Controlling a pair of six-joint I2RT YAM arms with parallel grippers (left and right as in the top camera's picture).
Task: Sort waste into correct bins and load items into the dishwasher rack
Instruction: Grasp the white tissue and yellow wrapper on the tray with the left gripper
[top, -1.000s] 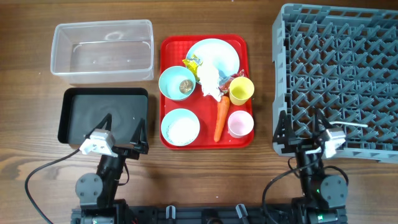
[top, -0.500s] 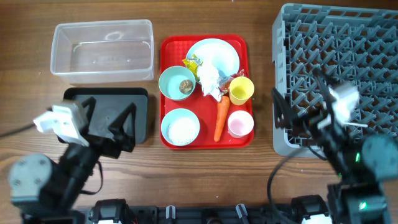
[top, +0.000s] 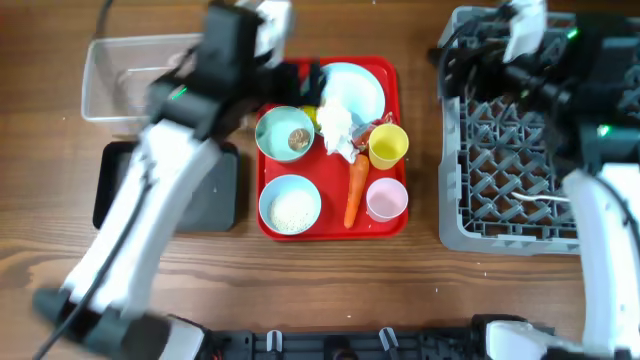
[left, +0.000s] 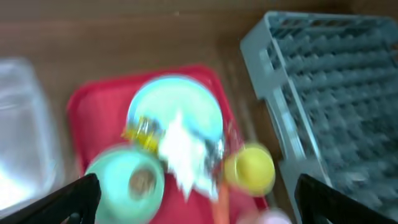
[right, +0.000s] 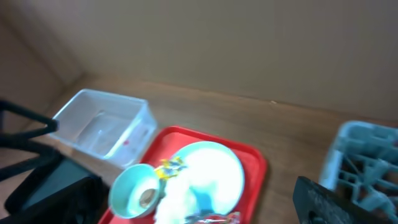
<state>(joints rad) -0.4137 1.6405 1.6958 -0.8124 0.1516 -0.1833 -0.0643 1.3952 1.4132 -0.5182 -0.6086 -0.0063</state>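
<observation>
My left gripper hangs open over the back left of the red tray, with nothing between its fingers. Below it lie the light-blue plate, white tissue, yellow wrapper, a bowl with a brown lump, and the yellow cup. A second bowl holds rice. The carrot, pink cup and red wrapper are on the tray too. My right gripper is open and empty, high over the grey rack's back left corner.
The clear tub stands at the back left, partly under my left arm. The black tray lies in front of it, half covered by the same arm. Both wrist views are blurred.
Both arms have risen and swung far back: the left from beside the black tray to over the red tray, the right from the rack's front to its back left corner. Both grippers stayed open.
</observation>
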